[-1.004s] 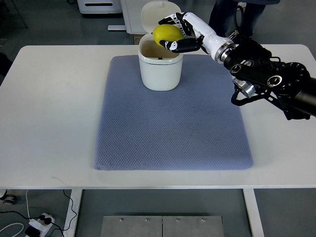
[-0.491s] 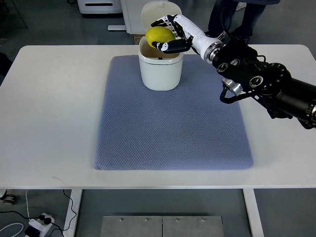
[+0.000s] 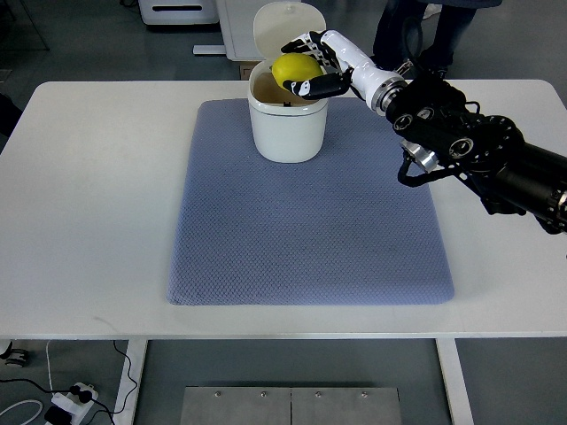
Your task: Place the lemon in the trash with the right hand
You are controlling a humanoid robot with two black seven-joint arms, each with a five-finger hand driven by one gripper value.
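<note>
Top view: we look steeply down on a white table (image 3: 97,195) with a blue-grey mat (image 3: 310,221) spread over its middle.
Bin: we see a white trash bin (image 3: 285,133) standing upright at the mat's far edge, its round lid (image 3: 282,19) tipped up and back so that the mouth gapes.
Lemon: we find the yellow lemon (image 3: 295,69) at the mouth of the bin, over the far right part of the opening; whether it touches the rim we cannot tell.
Right hand: we see the right hand (image 3: 314,66) reaching in from the right, its white and black fingers (image 3: 312,87) curled round the lemon on the near and far sides, so the fruit sits in its grasp.
Right arm: we follow a white forearm (image 3: 361,66) back to bulky black joints (image 3: 461,142) that hang above the table's right side, beyond the mat's edge.
Background: we make out a person's legs (image 3: 425,27) on the grey floor behind the table, next to white furniture (image 3: 235,27).
Below: we spot cables and a power strip (image 3: 62,403) on the floor at lower left.
</note>
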